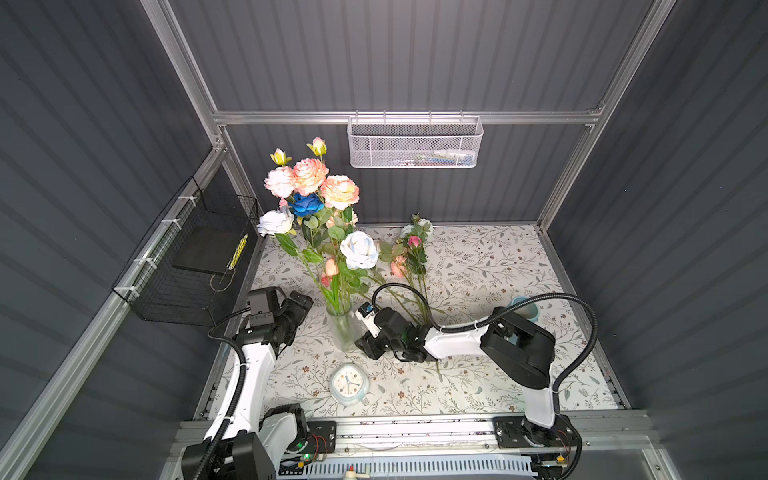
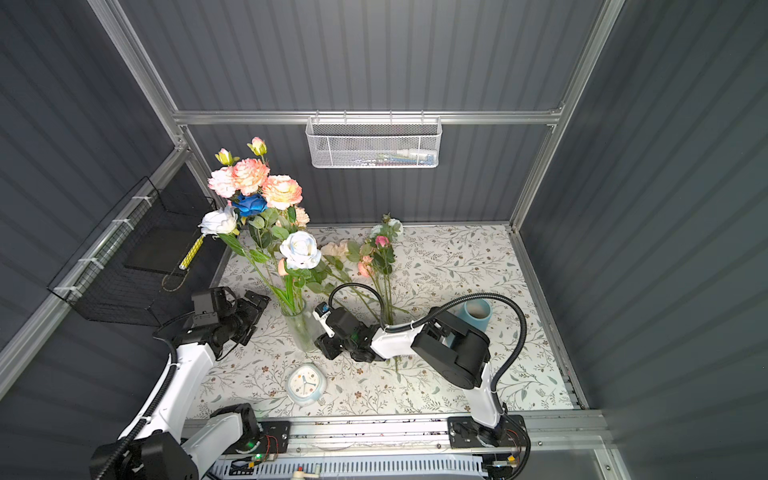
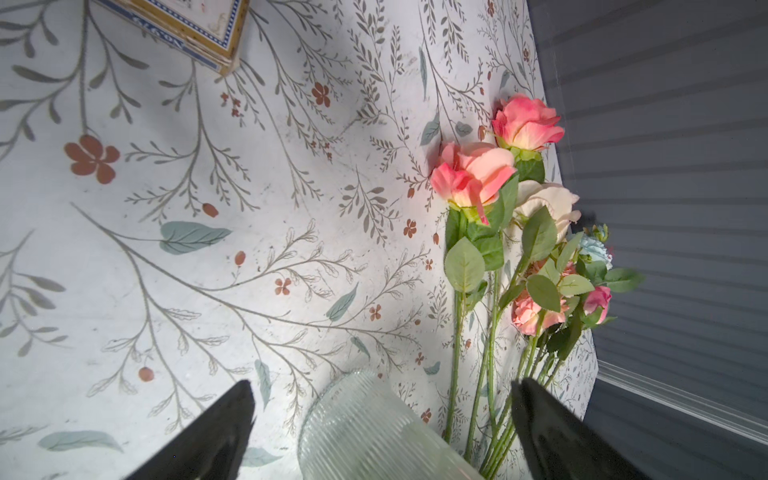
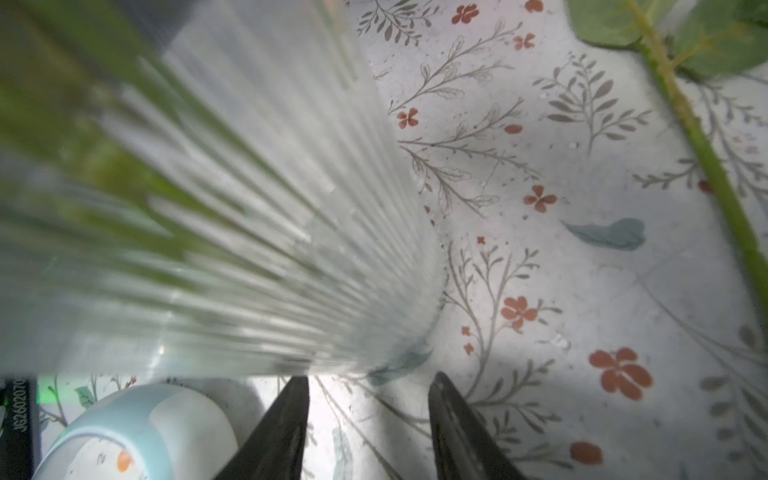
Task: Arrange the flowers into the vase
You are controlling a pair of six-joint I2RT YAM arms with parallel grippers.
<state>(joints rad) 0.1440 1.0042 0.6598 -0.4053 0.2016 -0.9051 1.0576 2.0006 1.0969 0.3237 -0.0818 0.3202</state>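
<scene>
Flowers [image 1: 309,195] mostly home: coral and pink peonies, two white roses and one deep blue bloom standing upright in the ribbed glass vase [image 1: 344,328], left of centre on the floral tablecloth [image 1: 478,270], stems fanning out above the rim. Not done yet, by the look of it: a small bunch of loose stems [image 1: 409,257] lying flat on the cloth behind and to the right of the vase, apart from it, heads toward the back wall, pink, cream and pale blue among them in the left wrist view. Left gripper [image 1: 295,322] just left of the vase, jaws spread wide, holding nothing. Right gripper [image 1: 368,347] low on the cloth just beside the vase's foot, jaws partly apart and empty, the loose stems running past under its arm. Looks well past halfway, with most blooms placed and only that last bunch left to lift and thread into an already crowded neck. Nearby and no part of the job: a small clock [image 1: 349,384] in front of the vase and a blue cup [image 1: 527,309] at the right.
</scene>
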